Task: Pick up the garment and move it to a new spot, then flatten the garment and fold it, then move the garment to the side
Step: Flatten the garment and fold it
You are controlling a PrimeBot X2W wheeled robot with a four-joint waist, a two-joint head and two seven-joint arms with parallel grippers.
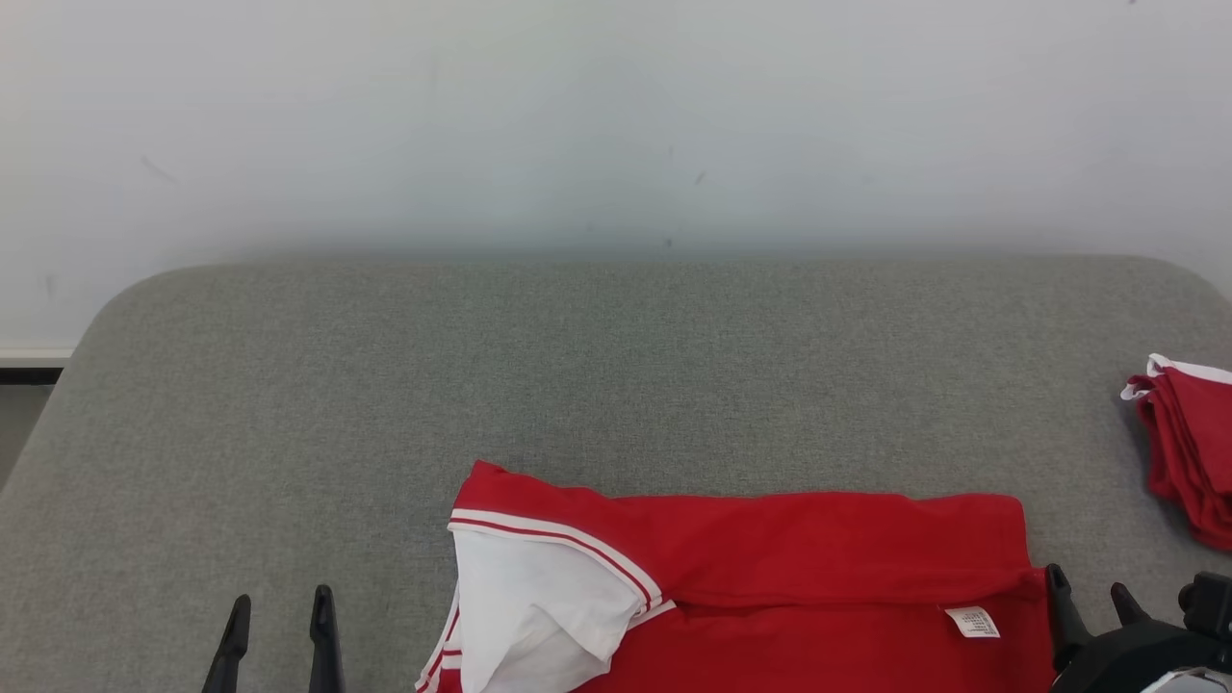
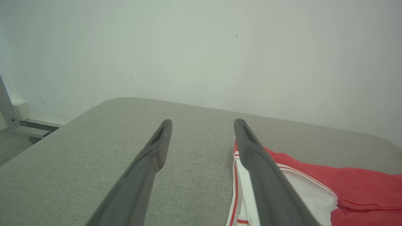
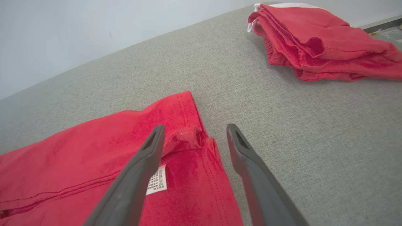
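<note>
We see the left gripper point(image 1: 280, 595) well above the grey padded table point(image 1: 481, 366), fingers aimed at the far wall point(image 1: 616, 115) and spread wide with nothing between them. The red shirt point(image 1: 818, 549) lies just to its right, and in the left wrist view its right finger hides part of the white sleeve point(image 1: 539, 606). The right gripper point(image 1: 1089, 578) stands equally wide and empty, straddling the shirt's right hem, its left finger over the white label point(image 1: 972, 622); it does not touch the cloth. The shirt's near part is cut off. A folded red garment point(image 1: 1189, 452) lies farther off to that gripper's right, half out of frame.
</note>
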